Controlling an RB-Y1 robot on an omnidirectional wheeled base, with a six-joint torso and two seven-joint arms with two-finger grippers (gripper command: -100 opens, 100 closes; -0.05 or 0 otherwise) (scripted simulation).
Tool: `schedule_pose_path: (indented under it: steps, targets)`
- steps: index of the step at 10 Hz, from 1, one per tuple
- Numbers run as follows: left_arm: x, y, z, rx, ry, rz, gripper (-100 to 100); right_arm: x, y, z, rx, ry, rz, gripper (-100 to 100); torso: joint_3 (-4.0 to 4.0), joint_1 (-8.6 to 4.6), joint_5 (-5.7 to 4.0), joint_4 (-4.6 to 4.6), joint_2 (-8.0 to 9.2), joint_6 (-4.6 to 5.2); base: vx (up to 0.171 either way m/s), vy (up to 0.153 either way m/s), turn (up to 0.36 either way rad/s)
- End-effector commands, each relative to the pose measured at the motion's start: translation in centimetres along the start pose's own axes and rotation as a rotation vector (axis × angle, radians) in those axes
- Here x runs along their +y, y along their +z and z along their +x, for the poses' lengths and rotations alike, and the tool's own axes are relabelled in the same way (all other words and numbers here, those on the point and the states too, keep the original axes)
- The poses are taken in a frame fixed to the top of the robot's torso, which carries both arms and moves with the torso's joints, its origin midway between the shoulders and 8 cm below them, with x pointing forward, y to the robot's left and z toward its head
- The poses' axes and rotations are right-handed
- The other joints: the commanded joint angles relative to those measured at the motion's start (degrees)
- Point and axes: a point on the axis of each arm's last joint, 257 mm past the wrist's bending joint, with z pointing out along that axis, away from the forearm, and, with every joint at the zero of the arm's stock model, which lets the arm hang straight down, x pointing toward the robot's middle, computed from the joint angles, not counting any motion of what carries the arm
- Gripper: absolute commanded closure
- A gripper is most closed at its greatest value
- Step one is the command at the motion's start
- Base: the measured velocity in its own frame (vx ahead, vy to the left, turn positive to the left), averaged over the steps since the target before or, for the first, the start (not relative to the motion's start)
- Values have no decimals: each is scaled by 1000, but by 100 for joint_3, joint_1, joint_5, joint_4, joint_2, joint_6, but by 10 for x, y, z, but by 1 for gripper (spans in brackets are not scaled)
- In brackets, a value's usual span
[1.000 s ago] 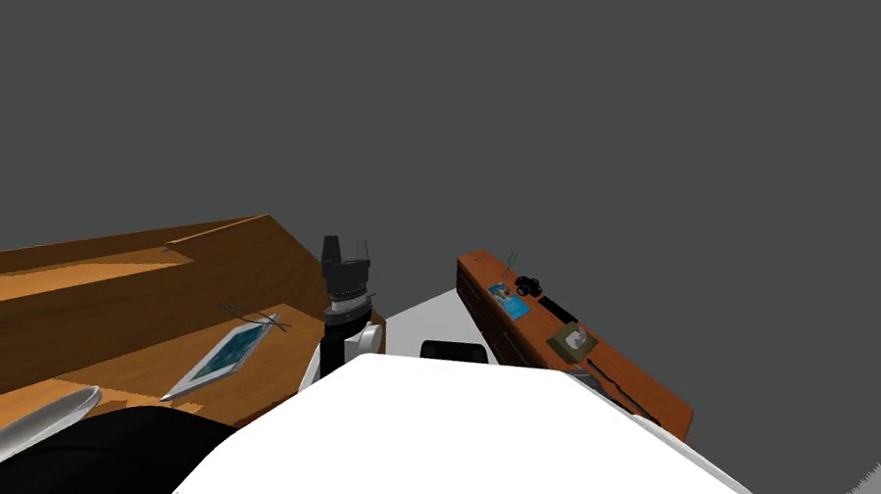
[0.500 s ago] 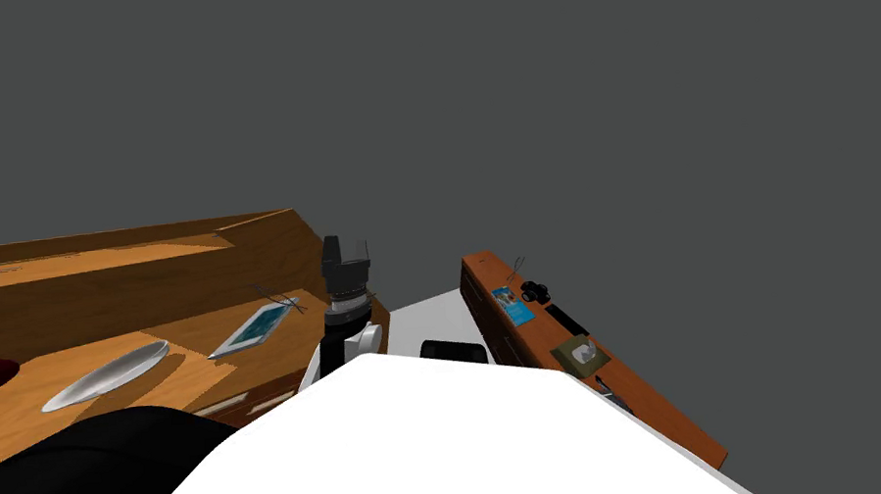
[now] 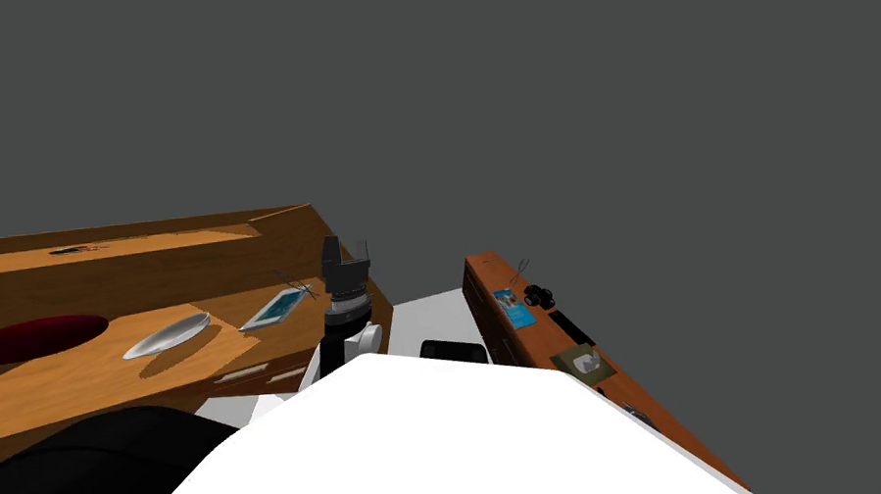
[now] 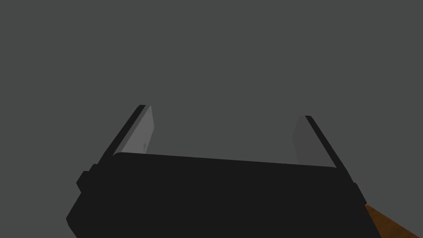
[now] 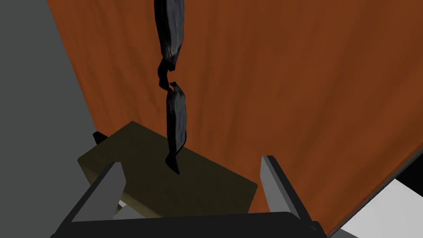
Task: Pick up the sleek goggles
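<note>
My view turns left along the desk [image 3: 76,381]. A white dish [image 3: 166,335] and a dark red disc [image 3: 30,338] come into sight.

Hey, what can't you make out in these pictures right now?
- Right wrist view: the goggles have their far lens cut off by the edge; contact with the olive box is unclear.
- Same view: the box's near side is hidden behind the right gripper.
- Head view: the small black object on the sideboard is too small to identify.

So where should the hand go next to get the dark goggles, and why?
Probably ease the right gripper forward over the goggles. Its fingers stand open, and the goggles lie ahead of them on the reddish-brown top, near end by the olive box, not yet gripped.
</note>
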Motion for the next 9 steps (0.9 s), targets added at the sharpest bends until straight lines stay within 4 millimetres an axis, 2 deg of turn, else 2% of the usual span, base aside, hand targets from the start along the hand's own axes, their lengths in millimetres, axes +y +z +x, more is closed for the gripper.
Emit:
schedule_pose_path:
  steps: [1, 4, 5, 6, 7, 9]
  targets:
    - [0, 0, 0, 0, 0, 0, 0, -3, 2, 15, 32, -54, 10, -100, 0, 0, 0, 0, 0, 0, -41, -96, 172]
    - [0, 0, 0, 0, 0, 0, 0, 2, 4, 34, 71, -123, 8, -100, -1, 14, 2, 0, -3, 1, -39, -69, 95]
    - [0, 0, 0, 0, 0, 0, 0, 1, 4, 30, 63, -108, 10, -100, -1, 17, 2, 0, -3, 1, -19, -29, 23]
    - [0, 0, 0, 0, 0, 0, 0, 1, 4, 31, 65, -111, 10, 0, -5, 28, 4, -1, -9, 3, -3, -6, -3]
    - [0, 0, 0, 0, 0, 0, 0, 11, 8, 29, 71, -103, 11, -100, -8, 37, 6, -3, -14, 2, -10, -52, 60]
    - [0, 0, 0, 0, 0, 0, 0, 26, 13, 24, 80, -93, 10, -100, -7, 12, 1, -2, -13, 1, -21, -101, 86]
